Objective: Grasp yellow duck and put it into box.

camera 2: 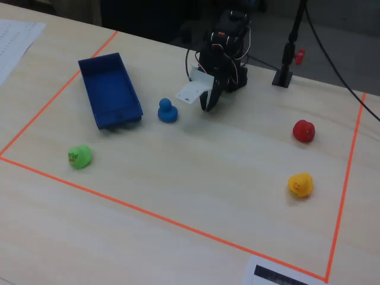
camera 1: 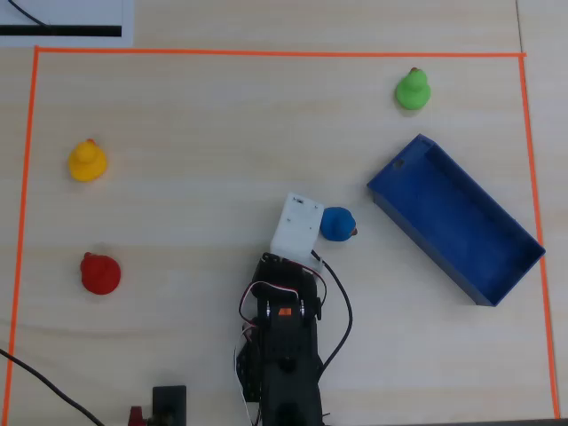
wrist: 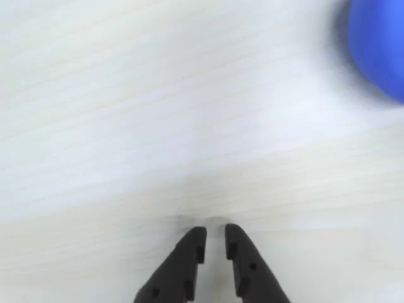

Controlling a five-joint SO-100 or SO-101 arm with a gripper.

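1. Overhead view: the yellow duck [camera 1: 87, 161] sits upright near the left edge of the tabletop [camera 1: 195, 133], just inside the orange tape border [camera 1: 27, 177]; the red duck [camera 1: 99, 273] lies below it on the same side; the green duck [camera 1: 413, 90] is near the top right corner; the box [camera 1: 454, 218] lies slanted toward the right edge, empty; the arm stands at the bottom edge with a blue duck [camera 1: 337, 224] just beside its white wrist housing [camera 1: 297, 224].
2. Wrist view: the end effector [wrist: 214, 238] points at bare wood, its two dark fingers nearly together with a thin gap and nothing between them; a blurred blue shape fills the top right corner.
3. Fixed view: the yellow duck [camera 2: 300, 184] is well apart from the end effector [camera 2: 206, 107] and from the box [camera 2: 109, 89]; it looks light, soft and smooth, so it may slip or squash; I would pinch the rounded body low across its sides, not the small head.
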